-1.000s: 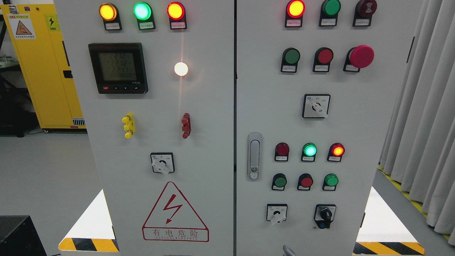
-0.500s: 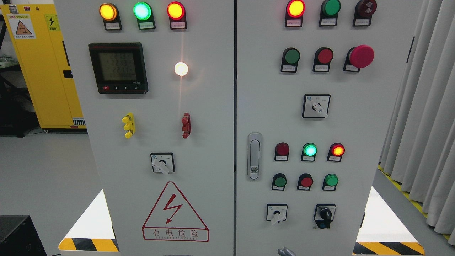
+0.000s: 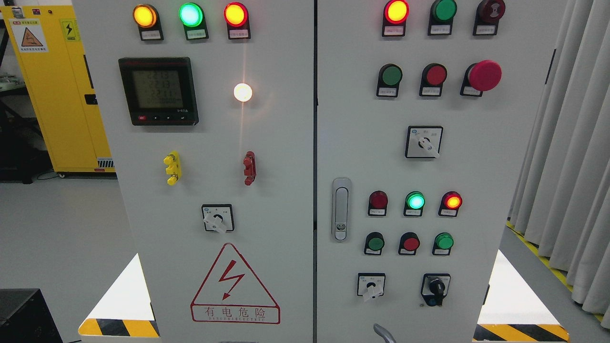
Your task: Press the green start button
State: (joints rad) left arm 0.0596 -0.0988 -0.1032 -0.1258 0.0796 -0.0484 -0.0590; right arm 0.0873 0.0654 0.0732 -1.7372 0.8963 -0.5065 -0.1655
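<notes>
While I am watching through the head camera, a grey curved tip (image 3: 384,332) is poking up at the bottom edge, just right of the middle, below the right door (image 3: 476,166) of the cabinet; it is probably a finger of one of my hands, but too little of it is showing for me to tell which arm it belongs to or whether the fingers are spread or curled. Nothing is touching the panel. Green buttons are sitting in several spots on the right door: one dark green button (image 3: 391,75) is standing at the left of the upper row, beside a red button (image 3: 435,75) and a big red mushroom stop (image 3: 484,75); lower down, a smaller green button (image 3: 375,243) is sitting at the left of a row, with a red one (image 3: 410,244) next to it and another green one (image 3: 444,241) at the right. I cannot read the labels, so I cannot tell which of these is the start button. Above that lower row a green lamp (image 3: 415,201) is glowing between a dark red lamp (image 3: 378,200) and a lit red lamp (image 3: 452,201). The door handle (image 3: 340,208) is standing upright left of these. On the left door a meter screen (image 3: 158,90) is showing digits and a white lamp (image 3: 242,92) is shining.
</notes>
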